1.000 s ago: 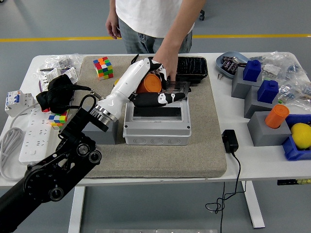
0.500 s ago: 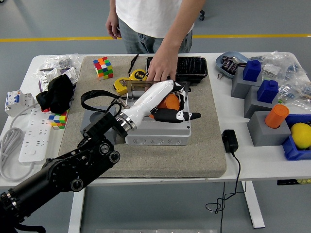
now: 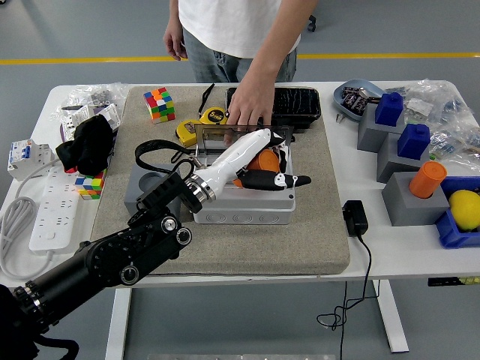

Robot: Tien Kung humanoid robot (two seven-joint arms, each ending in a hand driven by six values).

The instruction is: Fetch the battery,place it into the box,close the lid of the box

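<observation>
Grey workshop floor with a yellow line runs behind a white table (image 3: 390, 259) covered at the centre by a beige mat (image 3: 315, 225).

From the head view, the left hand (image 3: 262, 161) sits mid-frame over the grey box (image 3: 244, 206). A second ago it was further left and higher, with the orange battery (image 3: 262, 159) against the raised clear lid (image 3: 217, 135); now the arm has swung right and lowered, so the battery lies down inside the box opening. That suggests the placing step is nearly done and only letting go and closing the lid remain. The hand's fingers are loosely curled around the battery, thumb stretched toward the box's right edge; whether the hold is firm or already slackening I cannot tell. A person's hand (image 3: 251, 105) at upper centre presses on the top of the lid, holding it upright. The right arm is out of sight.
</observation>
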